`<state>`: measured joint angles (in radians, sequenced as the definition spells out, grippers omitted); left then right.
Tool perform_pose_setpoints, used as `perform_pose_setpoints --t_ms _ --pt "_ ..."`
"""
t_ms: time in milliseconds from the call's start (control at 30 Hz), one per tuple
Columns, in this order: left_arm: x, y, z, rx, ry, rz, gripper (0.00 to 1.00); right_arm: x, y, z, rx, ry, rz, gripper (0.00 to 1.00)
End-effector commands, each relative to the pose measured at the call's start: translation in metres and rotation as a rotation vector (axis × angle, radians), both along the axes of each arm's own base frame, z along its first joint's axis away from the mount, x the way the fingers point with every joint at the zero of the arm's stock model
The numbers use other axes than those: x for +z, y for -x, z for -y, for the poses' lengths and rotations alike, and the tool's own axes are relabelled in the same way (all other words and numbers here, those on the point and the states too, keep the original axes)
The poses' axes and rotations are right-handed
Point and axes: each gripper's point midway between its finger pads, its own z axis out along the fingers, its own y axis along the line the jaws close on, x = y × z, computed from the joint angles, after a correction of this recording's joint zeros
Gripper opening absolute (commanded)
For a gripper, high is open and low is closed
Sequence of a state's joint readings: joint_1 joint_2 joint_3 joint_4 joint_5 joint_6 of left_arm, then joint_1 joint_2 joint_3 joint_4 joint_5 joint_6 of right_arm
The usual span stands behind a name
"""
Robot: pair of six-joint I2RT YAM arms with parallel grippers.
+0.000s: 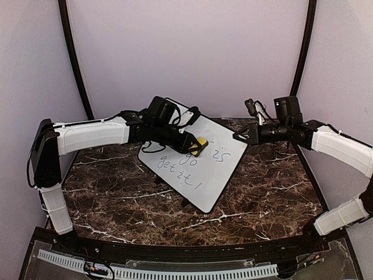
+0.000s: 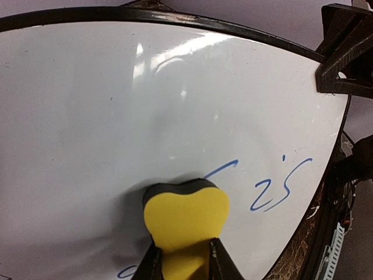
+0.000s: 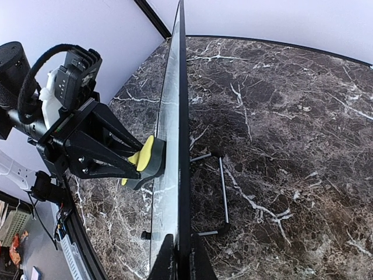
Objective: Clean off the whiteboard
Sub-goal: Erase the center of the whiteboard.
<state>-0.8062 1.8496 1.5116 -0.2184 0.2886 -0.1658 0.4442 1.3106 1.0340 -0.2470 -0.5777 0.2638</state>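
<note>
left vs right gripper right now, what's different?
Load: the left gripper is shut on the yellow eraser; the right gripper is shut on the whiteboard itself.
Contact: the left gripper presses the eraser against the board's written face; the right gripper pinches the board's framed edge, one finger on each side.
Shared: both are shut and both are at the board.

**Pressed Flat and Held Tight**

The left gripper pinches a yellow eraser. Its dark bottom touches the whiteboard. Blue writing sits just beside it, on the right. The board shines white.
</note>
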Motion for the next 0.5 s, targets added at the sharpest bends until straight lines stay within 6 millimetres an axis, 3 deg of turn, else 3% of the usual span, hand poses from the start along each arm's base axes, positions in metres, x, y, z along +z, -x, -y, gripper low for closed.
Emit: perform_pose_setpoints --t_ms 0,233,300,467 --pt "-0.012 -0.008 0.007 0.005 -0.040 -0.003 0.11 0.015 0.023 -0.023 0.169 -0.015 0.134 0.00" --pt "-0.016 -0.005 0.005 -0.001 -0.056 -0.015 0.11 0.017 0.023 -0.023 0.171 -0.019 0.138 0.00" --pt "-0.025 0.003 -0.001 -0.004 -0.066 -0.047 0.11 0.017 0.024 -0.024 0.175 -0.021 0.138 0.00" --pt "-0.021 0.005 -0.005 0.004 -0.068 -0.031 0.11 0.017 0.023 -0.024 0.177 -0.023 0.142 0.00"
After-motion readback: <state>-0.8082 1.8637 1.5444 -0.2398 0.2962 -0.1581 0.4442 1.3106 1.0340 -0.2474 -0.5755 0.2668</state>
